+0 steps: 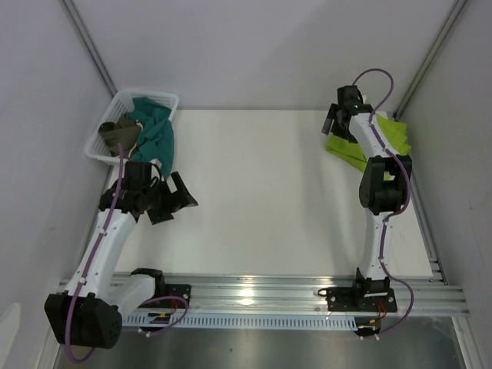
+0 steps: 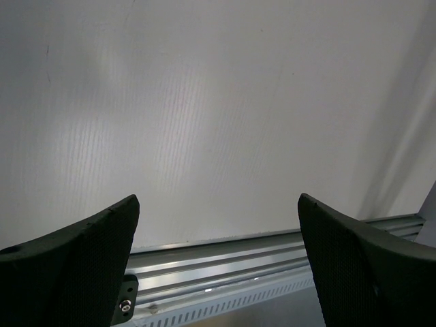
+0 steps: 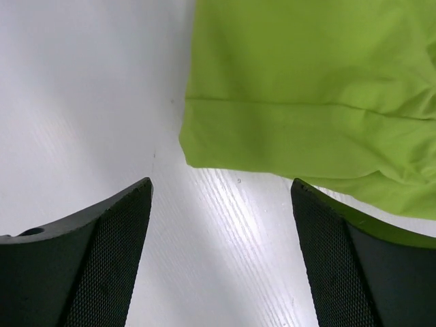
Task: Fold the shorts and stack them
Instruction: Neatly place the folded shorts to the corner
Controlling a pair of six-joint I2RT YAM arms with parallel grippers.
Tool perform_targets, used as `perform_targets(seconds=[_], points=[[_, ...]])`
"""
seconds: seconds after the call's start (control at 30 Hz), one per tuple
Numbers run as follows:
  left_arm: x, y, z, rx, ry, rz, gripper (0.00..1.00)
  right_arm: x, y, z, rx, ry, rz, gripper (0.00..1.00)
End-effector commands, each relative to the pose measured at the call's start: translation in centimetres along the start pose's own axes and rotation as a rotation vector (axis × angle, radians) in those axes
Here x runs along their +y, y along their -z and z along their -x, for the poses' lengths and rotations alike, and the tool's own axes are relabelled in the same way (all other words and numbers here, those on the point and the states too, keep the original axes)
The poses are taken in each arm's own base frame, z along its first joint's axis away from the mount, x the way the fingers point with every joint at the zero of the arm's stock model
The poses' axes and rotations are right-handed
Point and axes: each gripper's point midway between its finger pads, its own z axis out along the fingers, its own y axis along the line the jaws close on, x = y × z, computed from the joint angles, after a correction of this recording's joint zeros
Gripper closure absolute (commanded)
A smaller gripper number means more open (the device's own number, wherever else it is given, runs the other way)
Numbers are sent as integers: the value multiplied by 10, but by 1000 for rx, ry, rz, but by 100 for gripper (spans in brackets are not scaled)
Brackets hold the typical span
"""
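The bright lime-green fabric shorts (image 1: pixel 344 149) lie in flat layers at the far right corner of the white table (image 1: pixel 254 200), partly under the right arm. The right gripper (image 3: pixel 221 182) hovers just off their hemmed edge, jaws wide and empty. The left gripper (image 2: pixel 218 197) stands fully spread near the left edge, holding nothing. The cloth looks light, limp and probably slippery, so I would pinch all layers at a hem corner, low against the table.
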Motion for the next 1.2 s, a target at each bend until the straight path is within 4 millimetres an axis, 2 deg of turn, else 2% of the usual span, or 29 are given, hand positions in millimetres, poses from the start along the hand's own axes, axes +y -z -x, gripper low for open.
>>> perform_targets(seconds=[0.0, 0.17, 0.57, 0.7, 0.8, 1.0, 1.1, 1.17], points=[[-5, 2, 0, -20, -21, -46, 1, -10, -8, 1, 18, 18, -25, 16], [-3, 1, -3, -12, -27, -48, 1, 7, -19, -17, 14, 38, -118, 16], [-5, 0, 0, -12, -45, -49, 1, 6, -55, -49, 45, 94, -262, 28], [-4, -1, 1, -11, -49, -44, 1, 0, -59, -50, 32, 115, -304, 29], [-4, -2, 3, -9, -49, -46, 1, -5, -62, -50, 25, 133, -326, 34], [-8, -3, 9, -12, -52, -50, 1, -1, -60, -36, -23, 143, -316, 38], [-10, -3, 12, -14, -53, -51, 1, 2, -64, -31, -35, 161, -309, 53], [-10, -4, 12, -12, -52, -52, 1, 4, -65, -30, -39, 196, -301, 58]])
